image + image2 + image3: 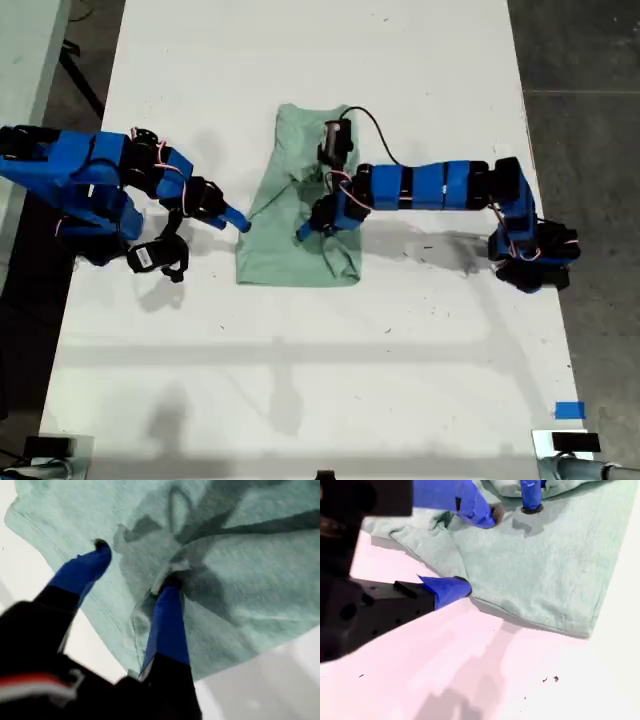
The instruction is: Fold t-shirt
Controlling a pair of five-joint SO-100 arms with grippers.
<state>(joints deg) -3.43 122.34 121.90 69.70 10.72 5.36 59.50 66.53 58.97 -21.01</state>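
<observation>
T-shirt [296,225] mid-table [300,380], partly folded. My first gripper [135,572] spread open, fingers pressing the cloth. My second gripper [475,550] open at the shirt's edge on the exterior view's left; bare tabletop all round.

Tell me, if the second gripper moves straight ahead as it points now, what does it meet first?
Most likely the t-shirt: my second gripper points at its near edge, one fingertip already at the hem. Depth is uncertain.

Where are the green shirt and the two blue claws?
t-shirt [290,255]: exterior view, flat lower cloth.
my first gripper [135,565]: first wrist view, between its fingertips.
my second gripper [477,550]: second wrist view, between its fingertips.
</observation>
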